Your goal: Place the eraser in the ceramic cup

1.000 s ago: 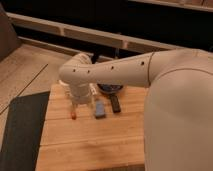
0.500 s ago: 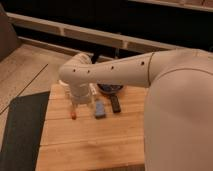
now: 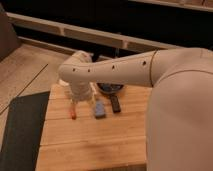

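Arm: our white arm (image 3: 175, 100) filled the right side nearest us, ran left above the bench and bent down to the claw.
Bench: the pale wooden slatted bench (image 3: 95, 145) lay under the claw and ran from it toward us.
Mat: a dark mat (image 3: 20, 130) lay on the floor, left of the claw and nearer than it, along the bench's edge.
Red pen: a thin red pen (image 3: 73, 114) lay on the bench just on the near side of the claw, slightly to its left.
Blue block: a blue block (image 3: 99, 109) lay just beside the claw, to its right and a little nearer.
Eraser: the black eraser (image 3: 115, 104) lay flat on the bench right of the claw, just past the blue block and apart from the claw.
Claw: the claw (image 3: 82, 97) hung below the arm's bend, well above the bench; it stood wide, and we saw nothing gripped in it.
Ceramic cup: we could not tell it apart from the pale shape around the claw.
Bowl: a dark round bowl (image 3: 110, 89) sat right of the claw and slightly farther, partly behind the arm.
Floor: tan floor (image 3: 25, 70) lay left of and beyond the claw.
Ledge: a pale ledge (image 3: 75, 32) crossed the dark background far behind the claw.
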Tool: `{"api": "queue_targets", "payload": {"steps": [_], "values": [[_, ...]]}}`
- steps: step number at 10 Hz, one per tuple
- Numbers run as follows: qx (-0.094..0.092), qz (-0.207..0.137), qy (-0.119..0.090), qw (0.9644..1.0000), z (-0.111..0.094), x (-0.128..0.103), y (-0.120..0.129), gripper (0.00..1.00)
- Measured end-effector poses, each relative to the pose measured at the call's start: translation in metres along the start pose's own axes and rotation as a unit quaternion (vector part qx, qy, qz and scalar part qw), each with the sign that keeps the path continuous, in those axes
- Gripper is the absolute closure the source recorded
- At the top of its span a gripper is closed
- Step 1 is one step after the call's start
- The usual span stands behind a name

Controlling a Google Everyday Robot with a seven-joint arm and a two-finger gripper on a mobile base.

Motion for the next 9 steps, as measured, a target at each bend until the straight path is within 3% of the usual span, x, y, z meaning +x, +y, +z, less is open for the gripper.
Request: {"api": "queue_targets", "payload": {"steps": [1, 3, 7, 9], "values": [[0.004, -0.019, -0.041, 0.9990, -0.017, -0.019, -0.006, 0.35], [0.012, -0.034, -0.083, 0.9959, -0.036, -0.038, -0.018, 0.35], [0.012, -0.036, -0.079, 0.9962, -0.026, -0.037, -0.022, 0.35], [0.023, -0.018, -0.083, 0.9961, -0.009, -0.041, -0.058, 0.35]]}}
